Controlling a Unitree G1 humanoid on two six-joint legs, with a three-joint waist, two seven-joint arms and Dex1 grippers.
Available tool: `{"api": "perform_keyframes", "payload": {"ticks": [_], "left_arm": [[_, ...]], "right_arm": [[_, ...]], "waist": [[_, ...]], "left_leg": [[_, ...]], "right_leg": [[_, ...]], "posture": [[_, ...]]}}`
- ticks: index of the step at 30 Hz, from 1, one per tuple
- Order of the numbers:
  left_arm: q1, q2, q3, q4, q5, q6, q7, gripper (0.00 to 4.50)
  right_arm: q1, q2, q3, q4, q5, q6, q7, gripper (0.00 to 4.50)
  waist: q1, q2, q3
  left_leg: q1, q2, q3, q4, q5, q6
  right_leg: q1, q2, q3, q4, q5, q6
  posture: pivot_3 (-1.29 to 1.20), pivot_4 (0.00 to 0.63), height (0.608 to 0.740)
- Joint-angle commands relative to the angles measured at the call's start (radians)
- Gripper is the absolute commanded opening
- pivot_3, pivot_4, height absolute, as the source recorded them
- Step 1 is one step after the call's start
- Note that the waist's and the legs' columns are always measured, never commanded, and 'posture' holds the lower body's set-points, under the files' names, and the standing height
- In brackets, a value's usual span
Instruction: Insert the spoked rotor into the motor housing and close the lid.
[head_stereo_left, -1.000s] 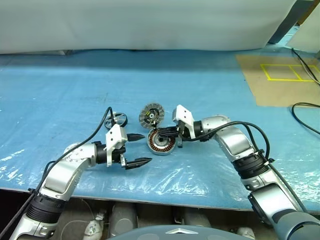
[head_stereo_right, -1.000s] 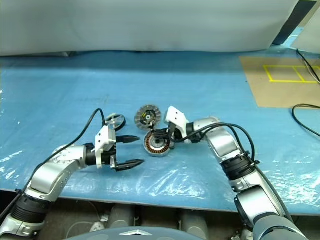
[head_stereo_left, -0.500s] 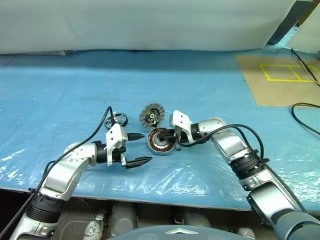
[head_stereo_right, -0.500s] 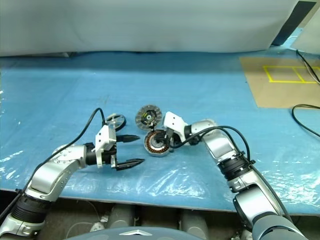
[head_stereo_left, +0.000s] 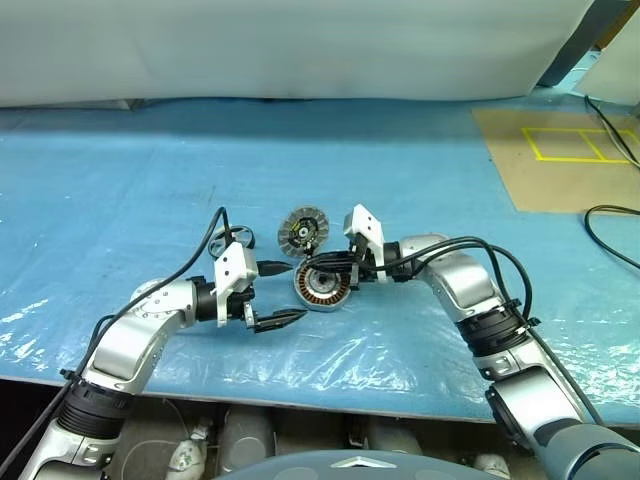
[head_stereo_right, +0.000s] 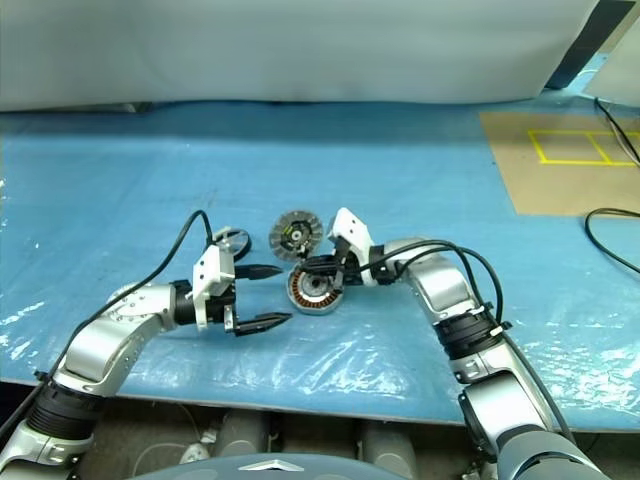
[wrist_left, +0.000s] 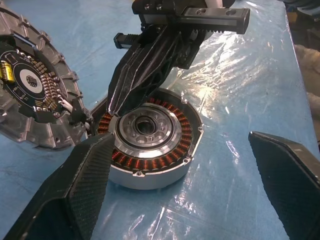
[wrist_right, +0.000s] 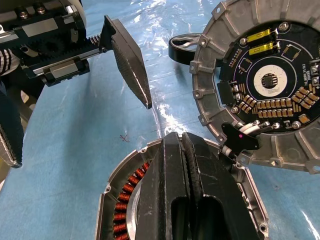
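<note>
Blue plastic-covered table (head_stereo_left: 150, 180), motor housing (head_stereo_left: 322, 285), lid (head_stereo_left: 303, 231) tilted against it, spoked rotor (head_stereo_left: 233, 238) near

The right gripper (wrist_right: 186, 142) has its two black fingers pressed together, lying across the motor housing (wrist_right: 122, 210), whose copper windings show beside them. The lid (wrist_right: 270, 85) lies against the housing's rim, circuit side up. The spoked rotor (wrist_right: 184, 45) rests beyond on the blue sheet (wrist_right: 75, 130). The left gripper (wrist_right: 75, 107) faces in, fingers spread
</note>
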Motion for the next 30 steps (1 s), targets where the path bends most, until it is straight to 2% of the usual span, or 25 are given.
{"api": "perform_keyframes", "payload": {"ticks": [1, 4, 7, 13, 16, 19, 22, 27, 30], "left_arm": [[-0.003, 0.001, 0.001, -0.026, -0.009, 0.005, -0.001, 4.50], [0.003, 0.004, 0.004, -0.031, -0.009, 0.007, 0.000, 4.50], [0.006, 0.003, 0.005, -0.034, -0.009, 0.007, 0.003, 4.50], [0.015, -0.001, 0.000, -0.023, -0.003, -0.006, 0.003, 4.50], [0.011, -0.002, -0.002, -0.016, -0.002, -0.009, 0.000, 4.50], [0.008, -0.003, -0.002, -0.011, -0.003, -0.011, -0.004, 4.50], [0.010, -0.002, -0.002, -0.011, -0.004, -0.013, -0.007, 4.50], [0.020, -0.002, -0.002, -0.001, 0.001, -0.025, -0.014, 4.50], [0.025, -0.001, -0.001, 0.009, 0.005, -0.037, -0.017, 4.50]], "right_arm": [[0.006, -0.020, 0.040, 0.003, -0.051, -0.054, -0.004, 0.03], [0.017, -0.051, 0.131, 0.108, -0.192, -0.156, -0.049, 0.03], [0.029, -0.053, 0.138, 0.132, -0.201, -0.178, -0.047, 0.03], [-0.004, -0.012, 0.036, 0.048, -0.059, -0.089, -0.014, 0.03], [-0.040, 0.024, -0.050, -0.012, 0.061, 0.010, -0.005, 0.03], [-0.049, 0.026, -0.066, -0.053, 0.096, 0.060, -0.002, 0.03], [-0.022, 0.003, -0.008, -0.072, 0.054, 0.051, 0.003, 0.03], [0.005, -0.070, 0.171, 0.072, -0.180, -0.132, -0.018, 0.03], [0.019, -0.086, 0.195, 0.104, -0.223, -0.187, -0.025, 0.03]], "waist": [[0.000, 0.000, 0.000], [0.000, 0.000, 0.000], [-0.002, 0.000, 0.000], [-0.001, 0.000, 0.000], [-0.001, 0.000, 0.000], [-0.001, 0.000, 0.000], [0.001, 0.000, 0.000], [0.000, 0.000, 0.000], [0.000, 0.000, -0.001]], "left_leg": [[0.000, 0.000, 0.000, 0.000, 0.000, 0.000], [0.000, 0.000, 0.000, 0.000, 0.000, 0.000], [0.005, 0.000, 0.000, 0.000, 0.000, 0.000], [0.008, 0.000, 0.000, 0.001, -0.001, 0.001], [0.004, 0.000, 0.000, 0.001, 0.000, 0.000], [-0.001, 0.000, 0.000, 0.001, 0.000, 0.000], [-0.002, 0.000, 0.000, 0.000, 0.000, 0.000], [-0.002, 0.000, 0.000, 0.000, 0.000, 0.000], [0.004, 0.000, 0.000, 0.000, 0.000, 0.000]], "right_leg": [[0.000, 0.000, 0.000, 0.000, 0.000, 0.000], [0.000, 0.000, 0.000, 0.000, 0.000, 0.000], [0.005, 0.000, 0.000, 0.000, 0.000, 0.000], [0.007, -0.001, 0.001, 0.000, 0.000, 0.000], [0.003, 0.000, 0.001, 0.000, 0.000, 0.000], [-0.001, 0.000, 0.000, 0.000, 0.000, 0.000], [-0.001, 0.000, -0.001, 0.000, 0.000, 0.000], [-0.001, 0.000, -0.001, -0.001, 0.000, 0.000], [0.004, -0.001, 0.000, -0.001, 0.000, 0.000]], "posture": [[0.00, 0.150, 0.740], [0.00, 0.150, 0.740], [0.00, 0.150, 0.740], [0.00, 0.150, 0.740], [0.00, 0.150, 0.740], [0.00, 0.150, 0.740], [0.00, 0.150, 0.740], [0.00, 0.150, 0.740], [0.00, 0.150, 0.740]]}}
